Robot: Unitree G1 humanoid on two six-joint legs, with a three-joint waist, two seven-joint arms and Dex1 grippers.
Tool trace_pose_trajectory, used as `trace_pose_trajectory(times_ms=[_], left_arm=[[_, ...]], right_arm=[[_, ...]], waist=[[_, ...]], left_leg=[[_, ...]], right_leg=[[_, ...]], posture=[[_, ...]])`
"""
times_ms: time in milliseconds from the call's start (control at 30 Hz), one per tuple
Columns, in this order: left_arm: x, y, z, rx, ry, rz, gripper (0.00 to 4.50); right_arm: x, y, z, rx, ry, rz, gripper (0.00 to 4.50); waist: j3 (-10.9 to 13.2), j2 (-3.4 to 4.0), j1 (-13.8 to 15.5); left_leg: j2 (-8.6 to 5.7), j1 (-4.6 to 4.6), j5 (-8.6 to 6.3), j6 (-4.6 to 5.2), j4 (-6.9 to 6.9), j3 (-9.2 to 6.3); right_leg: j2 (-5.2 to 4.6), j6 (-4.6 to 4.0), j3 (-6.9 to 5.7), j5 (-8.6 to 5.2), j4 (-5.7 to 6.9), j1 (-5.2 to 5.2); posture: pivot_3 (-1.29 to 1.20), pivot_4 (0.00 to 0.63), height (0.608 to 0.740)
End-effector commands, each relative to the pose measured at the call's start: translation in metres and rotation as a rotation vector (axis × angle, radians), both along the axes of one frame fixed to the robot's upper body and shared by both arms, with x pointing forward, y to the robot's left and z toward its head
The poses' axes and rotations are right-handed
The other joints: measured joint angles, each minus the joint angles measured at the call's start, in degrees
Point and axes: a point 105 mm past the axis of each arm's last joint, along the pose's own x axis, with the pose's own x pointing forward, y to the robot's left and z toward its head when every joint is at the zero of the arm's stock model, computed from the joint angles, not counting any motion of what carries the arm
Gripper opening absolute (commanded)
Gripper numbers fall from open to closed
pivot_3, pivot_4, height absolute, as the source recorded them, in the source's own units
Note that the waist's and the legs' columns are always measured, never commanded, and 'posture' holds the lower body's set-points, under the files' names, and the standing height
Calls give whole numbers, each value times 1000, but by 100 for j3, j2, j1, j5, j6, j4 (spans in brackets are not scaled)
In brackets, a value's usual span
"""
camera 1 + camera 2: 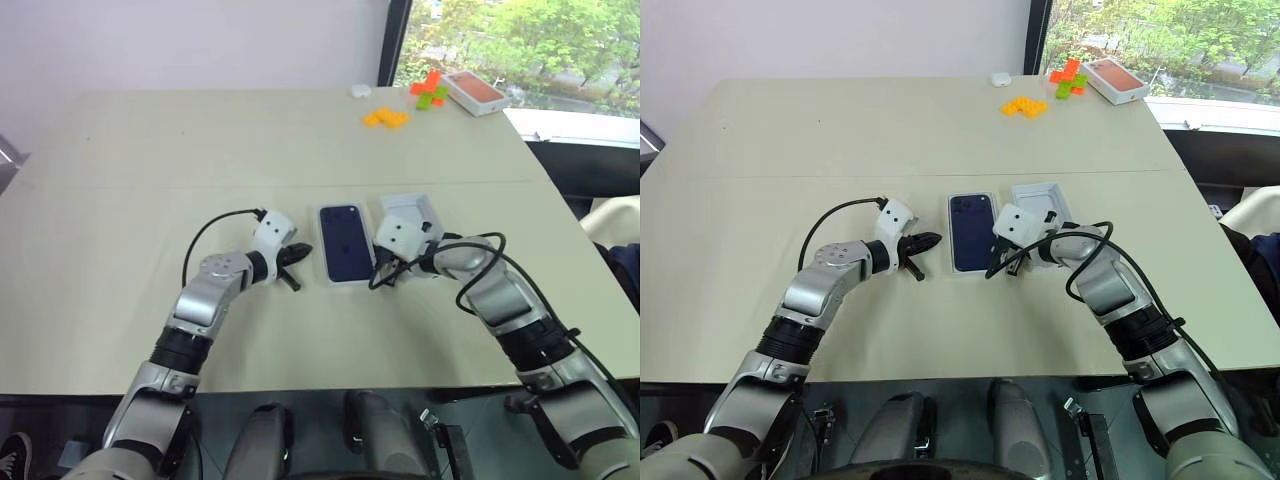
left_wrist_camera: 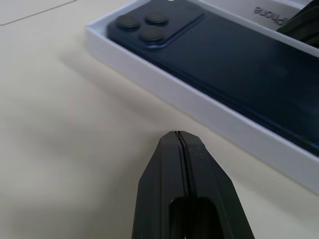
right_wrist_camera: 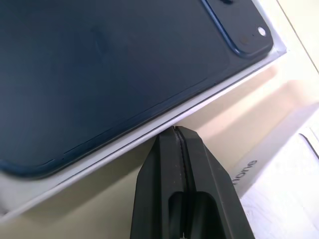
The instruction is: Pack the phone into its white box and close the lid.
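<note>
The dark navy phone lies camera side up inside the white box at the middle of the table. Just to its right the lid lies with its plain white inside facing up. My left gripper is shut and empty, low over the table a short way left of the box. In the left wrist view its closed tips point at the box wall. My right gripper is shut and empty at the box's right rim, between the box and the lid.
At the far right corner stand a white box with an orange-red top, green and orange blocks, yellow pieces and a small white object. The table's front edge runs close under both arms.
</note>
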Motion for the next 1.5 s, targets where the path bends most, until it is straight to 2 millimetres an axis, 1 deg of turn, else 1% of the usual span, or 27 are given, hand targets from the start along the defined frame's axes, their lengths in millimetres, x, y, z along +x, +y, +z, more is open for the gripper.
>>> trace_pose_trajectory(times_ms=[33, 100, 233, 367, 500, 600, 700, 833, 1033, 1233, 1367, 1500], left_arm=[[-8, -10, 3, -8, 6, -62, 28], [-11, -9, 5, -8, 2, -67, 28], [-17, -4, 6, -8, 6, -61, 28], [-24, 4, 8, -2, 13, -48, 28], [-32, 12, 10, 10, 22, -35, 28], [-34, 13, 11, 13, 23, -35, 28], [-36, 8, 10, 7, 28, -44, 28], [-46, -6, 12, -18, 35, -99, 28], [-57, -17, 13, -32, 48, -136, 28], [-60, -20, 17, -27, 37, -149, 28], [-67, -21, 16, -26, 45, -175, 28], [-69, -16, 14, -5, 48, -170, 28]], right_arm=[[-9, 17, 14, 97, 6, 60, 0], [-11, 20, 16, 78, -18, 88, 0], [-14, 27, 20, 120, -12, 109, 0], [-18, 32, 17, 103, -18, 144, 0], [-29, 36, 16, 110, 18, 190, 0], [-37, 36, 15, 106, 40, 221, 0], [-40, 33, 16, 94, 54, 236, 0], [-46, 28, 18, 81, 66, 253, 0], [-51, 16, 17, 63, 83, 245, 0], [-60, 8, 14, 52, 112, 252, 0], [-64, 3, 14, 35, 113, 260, 0], [-65, -1, 16, 27, 106, 257, 0]], waist=[[0, 0, -13], [0, 0, -13], [0, 0, -19], [0, 0, -16], [0, 0, -16], [0, 0, -6], [0, 0, 0], [0, 0, 7], [0, 0, 9], [0, 0, 9], [1, 0, 7], [0, 0, 8]], left_leg=[[0, 0, 0, 0, 0, 0], [2, 0, 0, 0, 0, 0], [3, 1, 0, 0, -1, 0], [3, 0, 0, 0, -1, -1], [3, 0, 0, 0, -1, -2], [3, 0, 0, 0, -1, -3], [2, 0, 0, 0, 0, -3], [0, -2, 0, 0, 0, -3], [-1, -2, 0, 0, 0, -3], [-1, -2, 0, 0, 1, -3], [-1, -2, 0, 0, 1, -2], [0, -1, 0, 0, 1, -3]], right_leg=[[1, 0, 0, 0, 0, 0], [2, 0, 0, 0, 1, 0], [2, 0, 1, 0, 1, -1], [2, 0, 1, 0, 0, -1], [2, 0, 0, 0, 1, -1], [2, 0, -1, 0, 2, -1], [2, 0, 0, -1, 1, 0], [0, 1, 0, -1, -2, 0], [-2, 0, 0, -1, -1, 0], [0, 2, 0, -2, -2, 1], [0, 2, 0, -3, -2, 1], [1, 2, 0, -3, -1, 1]], posture=[[0, 150, 740], [0, 150, 740], [0, 150, 740], [0, 150, 740], [0, 150, 740], [0, 150, 740], [0, 150, 740], [0, 150, 740], [0, 150, 740], [0, 150, 740], [0, 150, 740], [0, 150, 740]])
